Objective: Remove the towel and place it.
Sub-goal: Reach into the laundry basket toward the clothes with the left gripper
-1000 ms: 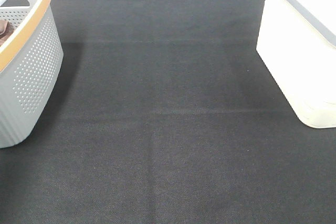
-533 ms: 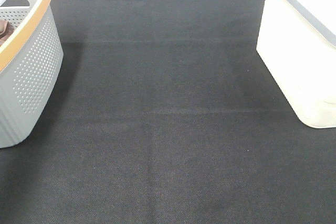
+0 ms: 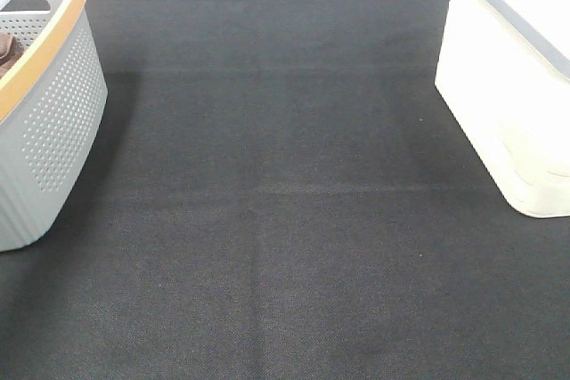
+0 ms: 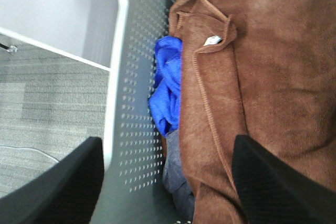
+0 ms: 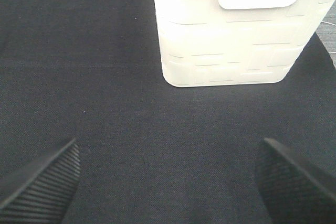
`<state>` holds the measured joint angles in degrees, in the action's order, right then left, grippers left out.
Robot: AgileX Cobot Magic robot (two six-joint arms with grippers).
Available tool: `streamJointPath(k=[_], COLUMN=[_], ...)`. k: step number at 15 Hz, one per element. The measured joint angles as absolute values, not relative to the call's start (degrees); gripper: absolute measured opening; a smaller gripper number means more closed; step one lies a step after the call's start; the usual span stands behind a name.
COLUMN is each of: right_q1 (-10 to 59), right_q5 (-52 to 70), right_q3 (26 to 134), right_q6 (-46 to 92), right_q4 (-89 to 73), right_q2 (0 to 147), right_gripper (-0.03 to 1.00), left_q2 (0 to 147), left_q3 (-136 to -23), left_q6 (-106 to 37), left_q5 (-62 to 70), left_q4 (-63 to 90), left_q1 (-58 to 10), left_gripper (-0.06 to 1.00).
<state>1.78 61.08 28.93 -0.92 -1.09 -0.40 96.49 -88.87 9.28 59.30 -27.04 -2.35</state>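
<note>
In the left wrist view the left gripper [image 4: 167,148] hangs with its jaws spread wide and nothing between them. One finger [image 4: 273,182] is over the towel [image 4: 273,72], the other over the perforated wall of the grey basket [image 4: 134,103]. The towel lies crumpled inside that basket, directly below the gripper, apart from it. A blue cloth [image 4: 165,85] is wedged between towel and wall. A small white tag [image 4: 212,39] sits at a folded hem, too small to read.

The right gripper [image 5: 170,150], also spread and empty, hovers over the black mat [image 5: 105,77] facing the white basket [image 5: 231,40].

From high up, the grey basket [image 3: 53,113] is at the upper left and the white basket [image 3: 499,104] at the upper right.
</note>
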Motion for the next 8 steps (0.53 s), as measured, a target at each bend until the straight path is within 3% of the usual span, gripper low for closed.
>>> streamJointPath(k=[8], right_q1=[1.8], right_q5=[61.1], right_q3=[28.9], right_q6=[-0.9], right_q4=[-1.1], right_q2=[-0.4], right_gripper=[0.85], left_q2=[113.6], left_q3=[-101.4], left_q6=[-3.3], left_q5=[59.8], left_q4=[-11.3], left_q1=[6.1], left_gripper=[0.66])
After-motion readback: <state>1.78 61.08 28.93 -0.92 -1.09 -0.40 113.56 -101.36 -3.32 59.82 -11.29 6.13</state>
